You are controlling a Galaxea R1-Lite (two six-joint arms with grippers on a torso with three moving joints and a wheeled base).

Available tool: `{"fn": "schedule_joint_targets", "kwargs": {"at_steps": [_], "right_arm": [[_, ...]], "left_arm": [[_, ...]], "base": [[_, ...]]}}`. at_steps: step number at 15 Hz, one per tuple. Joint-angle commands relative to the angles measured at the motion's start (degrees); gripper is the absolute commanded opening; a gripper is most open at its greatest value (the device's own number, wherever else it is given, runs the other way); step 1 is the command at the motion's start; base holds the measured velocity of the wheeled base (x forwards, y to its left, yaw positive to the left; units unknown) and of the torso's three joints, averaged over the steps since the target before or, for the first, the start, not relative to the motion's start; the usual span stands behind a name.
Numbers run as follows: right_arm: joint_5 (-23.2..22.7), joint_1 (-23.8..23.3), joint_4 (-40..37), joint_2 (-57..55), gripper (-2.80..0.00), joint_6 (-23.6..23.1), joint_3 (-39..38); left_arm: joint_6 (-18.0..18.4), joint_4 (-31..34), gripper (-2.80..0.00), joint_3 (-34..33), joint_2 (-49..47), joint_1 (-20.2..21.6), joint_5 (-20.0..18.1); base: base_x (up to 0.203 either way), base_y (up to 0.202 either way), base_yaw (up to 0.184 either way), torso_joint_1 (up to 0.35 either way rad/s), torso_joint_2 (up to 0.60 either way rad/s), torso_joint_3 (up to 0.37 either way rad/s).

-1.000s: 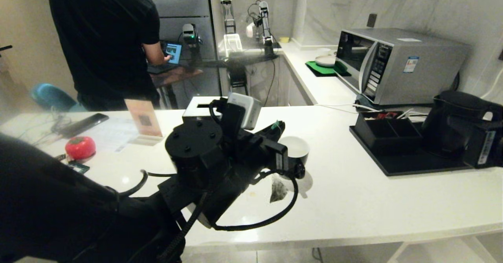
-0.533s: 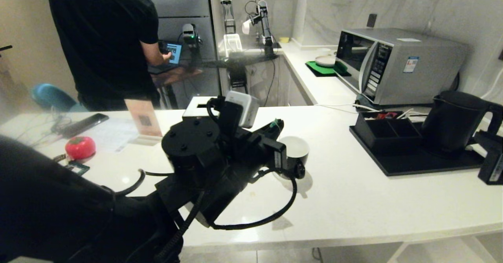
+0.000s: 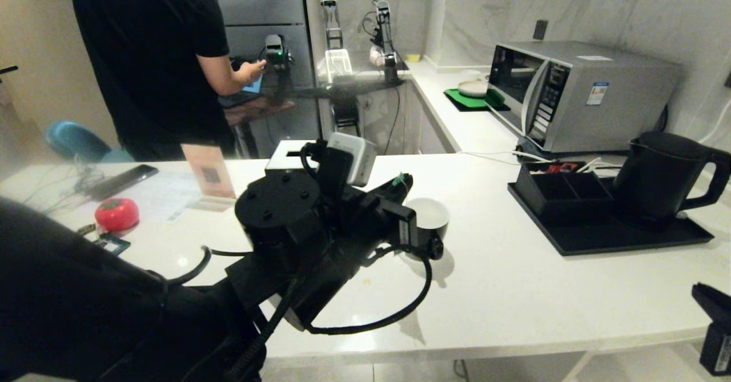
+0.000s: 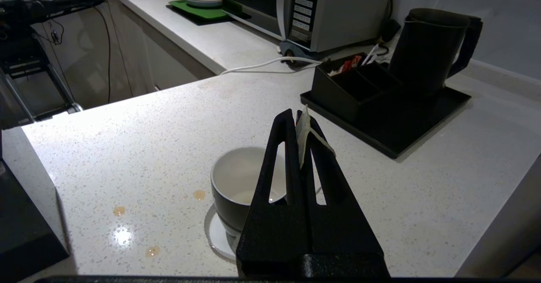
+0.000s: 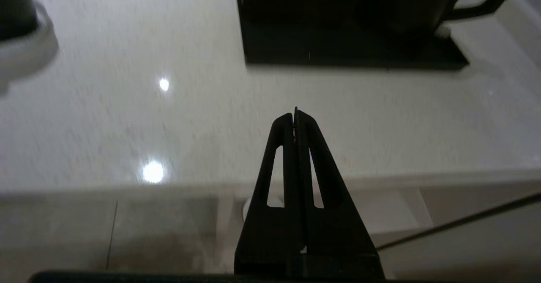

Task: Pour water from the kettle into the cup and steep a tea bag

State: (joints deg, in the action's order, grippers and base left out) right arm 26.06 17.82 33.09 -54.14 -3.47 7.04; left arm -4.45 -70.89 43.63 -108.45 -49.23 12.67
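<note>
Two grippers are seen with their fingers together: the left gripper point(image 4: 299, 116) is pinched on a tea bag tag point(image 4: 302, 137) above the cup point(image 4: 236, 190), while the right gripper point(image 5: 295, 114) is closed on nothing, low at the counter's near edge, at about five o'clock in the head view. The cup point(image 3: 429, 222) sits on the white counter point(image 3: 514, 290) near the middle, and the kettle point(image 3: 662, 176) stands upright on the black tray point(image 3: 605, 239) at about three o'clock from it, well apart. A string appears to run from the tag down into the cup, though the bag itself is hidden behind the fingers, so its depth cannot be told. Amber drops point(image 4: 198, 194) are visible on the counter at about nine o'clock from the cup in the left wrist view. From here, the bag could be dragged out or the cup tipped if the left arm were lifted or swung sideways with the string taut. More liquid could be spilled onto the counter by such a pull.
</note>
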Motion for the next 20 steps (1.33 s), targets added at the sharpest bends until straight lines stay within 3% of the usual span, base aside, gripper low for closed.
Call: {"fn": "schedule_joint_targets", "kwargs": {"at_steps": [1, 3, 5, 11, 13, 20], "right_arm": [[0.08, 0.24, 0.05, 3.62, -2.8, 0.07, -3.92], [-1.03, 0.67, -0.93, 6.93, -2.8, 0.2, -6.68], [-8.23, 0.84, -4.96, 11.51, -2.8, 0.4, -6.97], [-20.42, 0.89, -30.02, 36.83, -2.8, -0.97, -6.07], [-24.27, 0.96, -36.18, 38.5, -2.8, 0.21, -5.84], [-24.83, 1.05, -36.61, 38.23, -2.8, 2.16, -5.85]], "left_arm": [[-0.03, -0.39, -2.8, -0.04, -0.27, 0.01, 0.08], [-0.03, -0.39, -2.8, -0.04, -0.36, 0.01, 0.08], [-0.03, -0.39, -2.8, 0.05, -0.54, 0.01, 0.08], [-0.03, -0.39, -2.8, 0.14, -0.62, 0.18, 0.08], [-0.03, -0.39, -2.8, 0.23, -0.71, 0.18, 0.17], [-0.3, -0.39, -2.8, 0.05, -0.71, 0.27, 0.86]], "base": [[0.0, 0.0, 0.0, 0.0, 0.0, 0.0], [0.0, 0.0, 0.0, 0.0, 0.0, 0.0], [0.0, 0.0, 0.0, 0.0, 0.0, 0.0], [0.0, 0.0, 0.0, 0.0, 0.0, 0.0], [0.0, 0.0, 0.0, 0.0, 0.0, 0.0], [0.0, 0.0, 0.0, 0.0, 0.0, 0.0]]}}
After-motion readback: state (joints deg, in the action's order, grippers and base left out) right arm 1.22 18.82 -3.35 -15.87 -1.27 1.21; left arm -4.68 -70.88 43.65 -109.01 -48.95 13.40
